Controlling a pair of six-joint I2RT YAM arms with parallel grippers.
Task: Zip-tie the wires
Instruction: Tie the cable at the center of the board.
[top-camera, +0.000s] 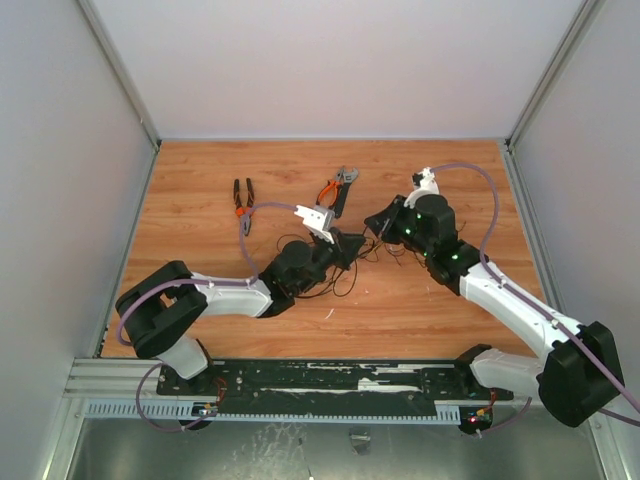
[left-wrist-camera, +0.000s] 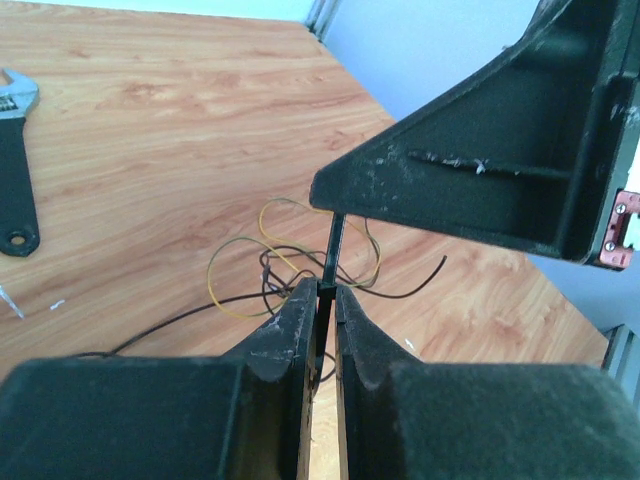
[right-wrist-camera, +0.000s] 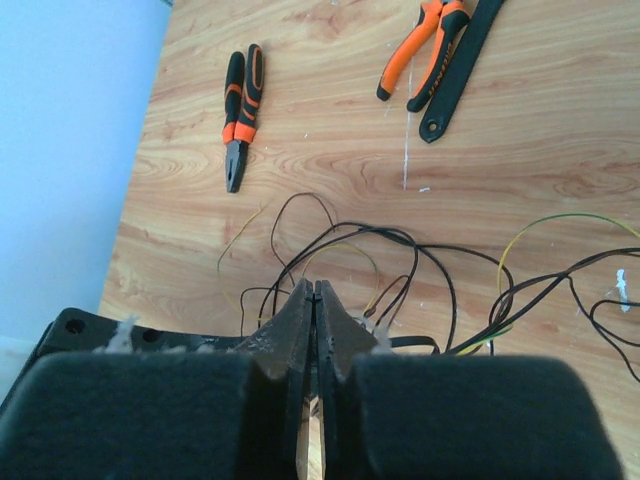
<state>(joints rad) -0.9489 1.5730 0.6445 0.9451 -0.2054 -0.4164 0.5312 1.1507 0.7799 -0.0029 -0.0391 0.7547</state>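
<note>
L gripper (left-wrist-camera: 322, 290) was clamped on the thin straight black plastic zip tie (left-wrist-camera: 332, 250), upright just above the loose thin black-and-yellow wire loops (left-wrist-camera: 285, 255). R gripper (right-wrist-camera: 315, 290) was shut over them; holding the tie? Couldn't tell. Tie prob. round the loops, so pulling would cinch them.

i'm looking into a robotics lab test cell, not a home or a shop. plain white panel walls (top-camera: 330, 60) box in a wood-grain tabletop (top-camera: 200, 190) on three sides, framed by metal corner posts (top-camera: 120, 75). a slotted aluminium rail (top-camera: 110, 385) runs along the near edge and carries my two white-and-black machines, the left arm (top-camera: 225, 293) and the right arm (top-camera: 505, 295), with a lilac cable (top-camera: 490, 215) looping off the right one. bench tools lie on the tabletop: black-and-orange pliers (top-camera: 243, 205), an orange-handled pair (top-camera: 327, 190), a wrench (top-camera: 343, 190) and loose wires (right-wrist-camera: 385, 230).
</note>
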